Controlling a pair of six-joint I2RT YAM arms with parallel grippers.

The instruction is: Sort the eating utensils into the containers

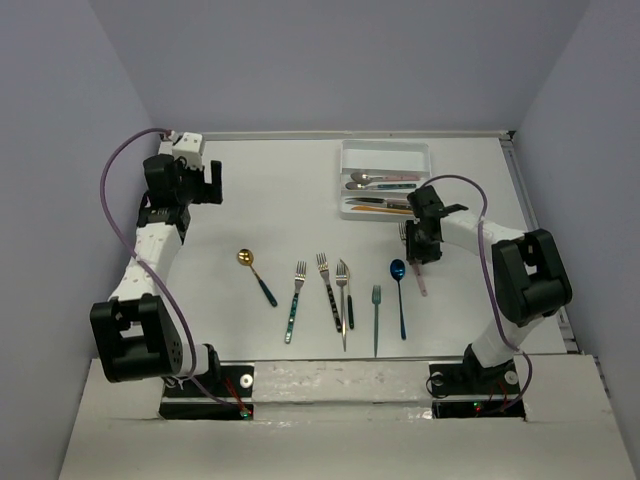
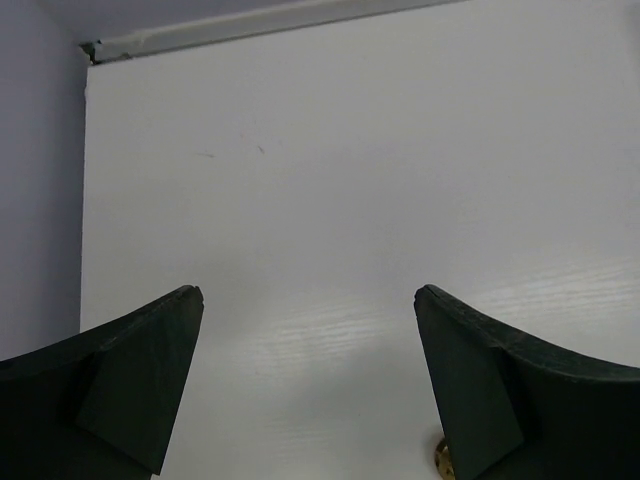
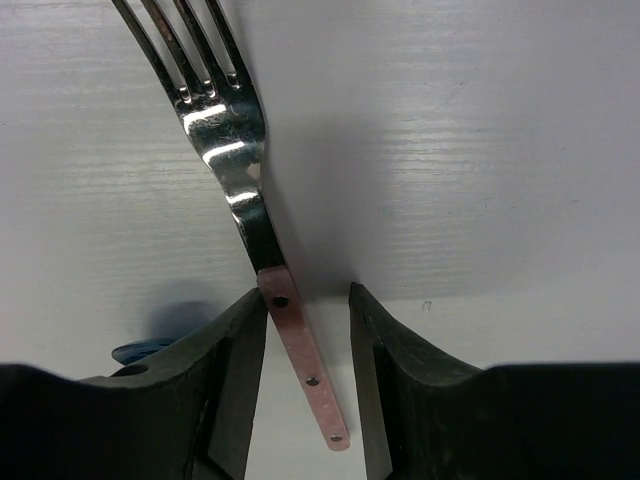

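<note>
The pink-handled fork (image 1: 416, 268) (image 3: 240, 170) lies flat on the table (image 1: 270, 190) just on the near side of the white cutlery tray (image 1: 386, 146), below the tray's right end, tines pointing toward the tray. The right gripper (image 1: 420, 245) (image 3: 303, 298) straddles the fork where the steel meets the pink handle; its jaws stand apart, one finger (image 3: 235, 380) touching the handle and a gap showing at the other. Several utensils lie lengthwise in the tray's compartments, spoons and knives among them. Nearer than the tray a loose row lies on the table: a blue spoon (image 1: 399, 290), a teal fork (image 1: 376, 318), a silver fork (image 1: 343, 280), a black-handled fork (image 1: 328, 292), a teal-handled fork (image 1: 295, 300) and, farthest left of the tray, a gold spoon (image 1: 254, 274). Well left of the tray the left gripper (image 1: 200, 185) (image 2: 305, 295) hovers over the table, jaws wide apart, holding nothing
</note>
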